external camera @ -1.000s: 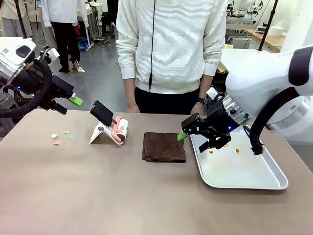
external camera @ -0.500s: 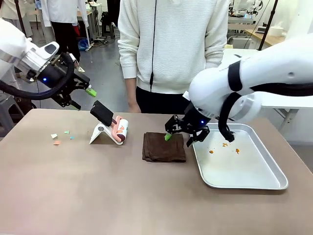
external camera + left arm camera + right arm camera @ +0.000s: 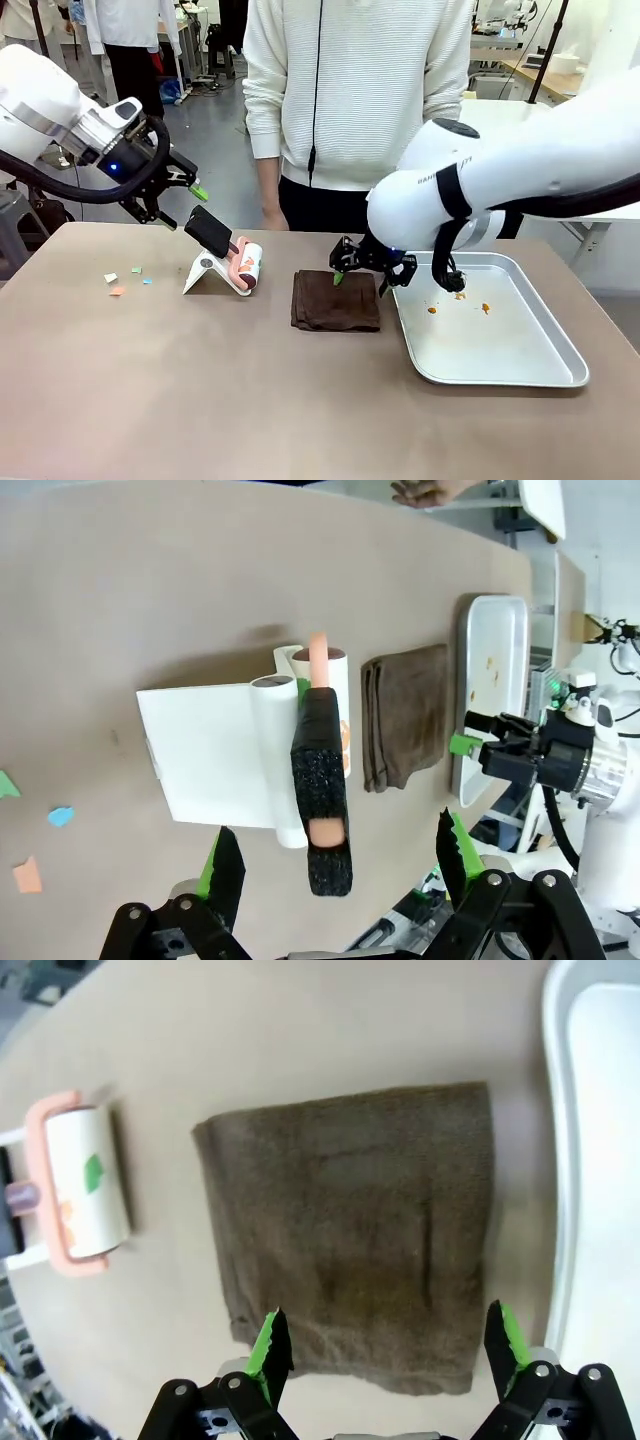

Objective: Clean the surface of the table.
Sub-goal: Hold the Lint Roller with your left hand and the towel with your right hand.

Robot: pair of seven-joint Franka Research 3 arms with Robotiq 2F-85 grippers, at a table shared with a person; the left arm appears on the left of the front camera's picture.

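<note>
Gaping empty, left tool (image 3: 336,848) and right tool (image 3: 385,1332) hover above the table (image 3: 200,400), seemingly scrap-flecked

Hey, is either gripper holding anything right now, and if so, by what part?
Nothing is held. The left gripper is open above the lint roller, at its handle, and the right gripper is open above the brown cloth.
</note>
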